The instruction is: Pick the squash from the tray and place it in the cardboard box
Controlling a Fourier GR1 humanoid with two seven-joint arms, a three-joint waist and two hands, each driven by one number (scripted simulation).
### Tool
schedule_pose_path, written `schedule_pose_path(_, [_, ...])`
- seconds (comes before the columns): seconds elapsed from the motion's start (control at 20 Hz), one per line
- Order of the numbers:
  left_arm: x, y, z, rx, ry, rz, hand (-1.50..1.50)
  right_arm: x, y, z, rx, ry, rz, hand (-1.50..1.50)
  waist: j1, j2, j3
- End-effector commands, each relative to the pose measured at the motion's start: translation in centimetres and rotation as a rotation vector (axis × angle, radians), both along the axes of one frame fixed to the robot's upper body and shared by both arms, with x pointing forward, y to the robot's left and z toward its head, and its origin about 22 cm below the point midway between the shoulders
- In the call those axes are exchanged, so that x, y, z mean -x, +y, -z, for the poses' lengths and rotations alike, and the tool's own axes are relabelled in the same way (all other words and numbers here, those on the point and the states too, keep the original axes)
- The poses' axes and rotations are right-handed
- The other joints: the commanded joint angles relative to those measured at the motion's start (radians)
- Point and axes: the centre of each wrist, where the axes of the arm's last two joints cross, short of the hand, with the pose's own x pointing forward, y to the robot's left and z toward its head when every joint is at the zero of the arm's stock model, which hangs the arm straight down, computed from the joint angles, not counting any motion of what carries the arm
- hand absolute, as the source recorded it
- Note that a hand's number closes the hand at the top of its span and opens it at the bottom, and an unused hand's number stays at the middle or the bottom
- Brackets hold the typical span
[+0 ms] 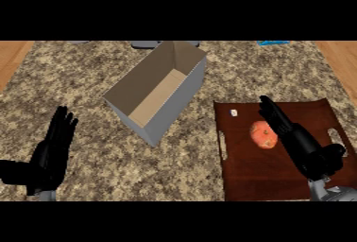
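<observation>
An orange squash (pixel 262 134) lies on the dark brown tray (pixel 244 170) at the right of the counter. My right hand (pixel 296 139) hovers over the tray just right of the squash, fingers straight and pointing away from me, open, with its fingers beside the squash's right edge. The cardboard box (pixel 157 90) stands open-topped in the middle of the counter, up and left of the tray. My left hand (pixel 50 153) rests open at the lower left, fingers up, far from the box and the tray.
A small white item (pixel 233 113) lies in the tray's far left corner. Grey objects (pixel 145 44) and a blue one (pixel 273 42) sit at the counter's far edge. Wooden floor shows past both sides of the speckled counter (pixel 83 85).
</observation>
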Motion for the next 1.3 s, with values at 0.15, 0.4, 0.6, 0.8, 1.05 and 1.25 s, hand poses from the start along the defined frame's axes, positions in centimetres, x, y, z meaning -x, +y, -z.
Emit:
schedule_pose_path(0.15, [-1.0,6.3,-2.0,-0.38,0.043,-0.07,0.0,-2.7,-3.8,-1.6,-0.149,-0.085,-0.179,-1.5,0.037,0.048,0.019])
schedule_pose_path(0.4, [-0.4,7.3,-1.0,-0.495,0.133,-0.08,0.0,-3.1,-5.5,-7.0,0.48,-0.349,-0.439,-1.5,0.03,0.043,0.021])
schedule_pose_path(0.6, [-2.3,8.0,-2.5,-0.531,0.135,-0.093,0.0,-2.0,-10.6,1.9,0.029,-0.28,-0.366,-1.5,0.033,0.063,0.025])
schedule_pose_path(0.8, [-3.1,7.1,-2.8,-0.55,0.142,-0.063,0.0,-3.2,-14.0,2.7,-0.076,-0.343,-0.441,-1.5,0.059,0.058,0.023])
schedule_pose_path(1.05, [-3.7,6.3,-2.4,-0.552,0.138,-0.058,0.0,-5.4,-16.9,0.1,0.25,-0.457,-0.494,-1.5,0.067,0.053,0.019])
schedule_pose_path(1.25, [-4.8,6.3,-3.3,-0.567,0.14,-0.053,0.0,-7.2,-17.0,-3.3,0.532,-0.428,-0.623,-1.5,0.079,0.053,0.017])
